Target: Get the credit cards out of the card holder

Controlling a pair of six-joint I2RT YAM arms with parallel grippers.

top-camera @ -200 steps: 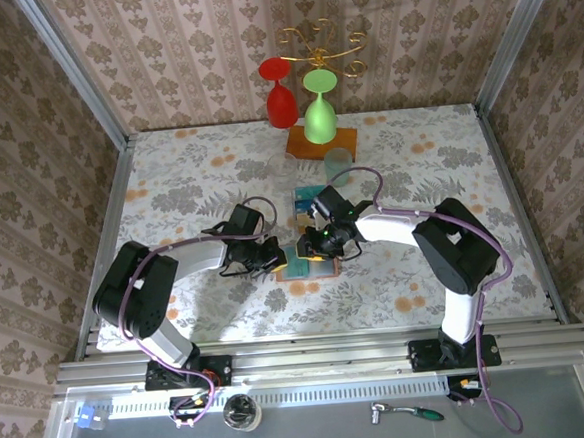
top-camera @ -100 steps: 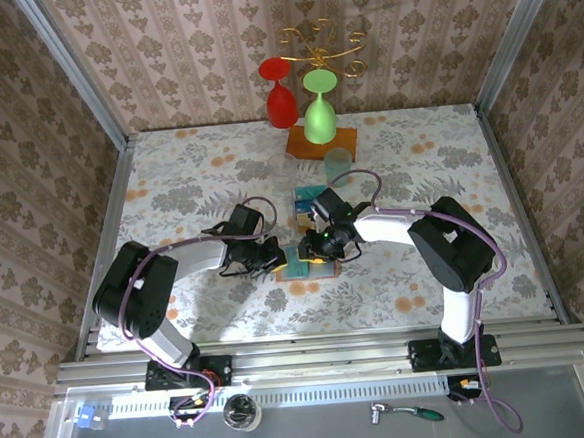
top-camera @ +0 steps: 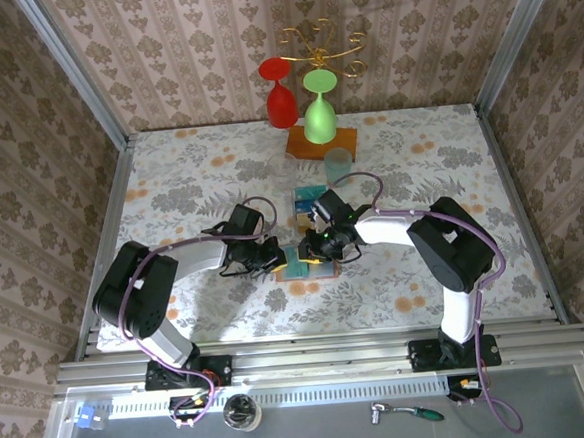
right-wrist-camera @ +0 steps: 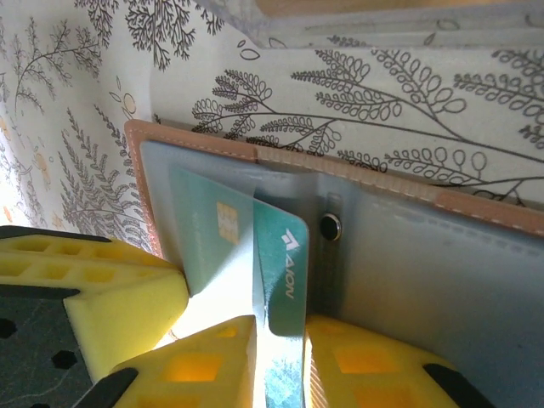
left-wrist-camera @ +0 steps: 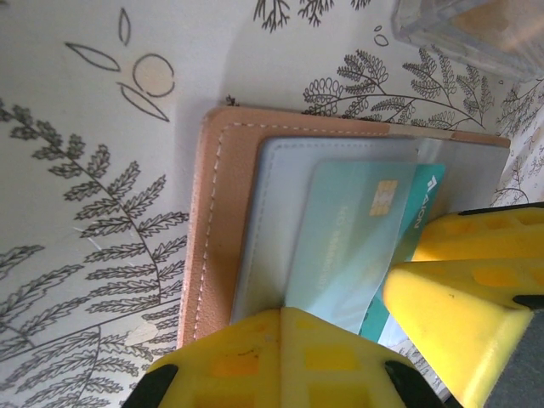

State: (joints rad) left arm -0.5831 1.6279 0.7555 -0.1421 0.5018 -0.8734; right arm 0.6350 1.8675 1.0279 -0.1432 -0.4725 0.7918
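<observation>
The card holder [top-camera: 294, 271] lies open on the floral table, tan rim [left-wrist-camera: 212, 221] around grey-blue panels [right-wrist-camera: 425, 280]. A light teal credit card [left-wrist-camera: 340, 238] [right-wrist-camera: 208, 238] sits under the clear pocket. A darker teal credit card [right-wrist-camera: 285, 255] [left-wrist-camera: 421, 204] sticks out of the pocket, tilted up. My right gripper [right-wrist-camera: 280, 340] [top-camera: 317, 249] stands over the holder's middle, its fingers closing on this card's sides. My left gripper [left-wrist-camera: 282, 316] [top-camera: 275, 257] is shut, its tips pressing down on the holder's left panel edge.
Teal cards [top-camera: 306, 200] lie in a clear box just behind the holder. Farther back stand a clear cup [top-camera: 338, 161] and an orange-brown block [top-camera: 312, 142], with a green glass [top-camera: 319, 117] and a red glass [top-camera: 281, 99] hanging from a gold rack [top-camera: 322, 41].
The right gripper has edged slightly toward the holder's middle. The left arm and the holder have stayed put.
</observation>
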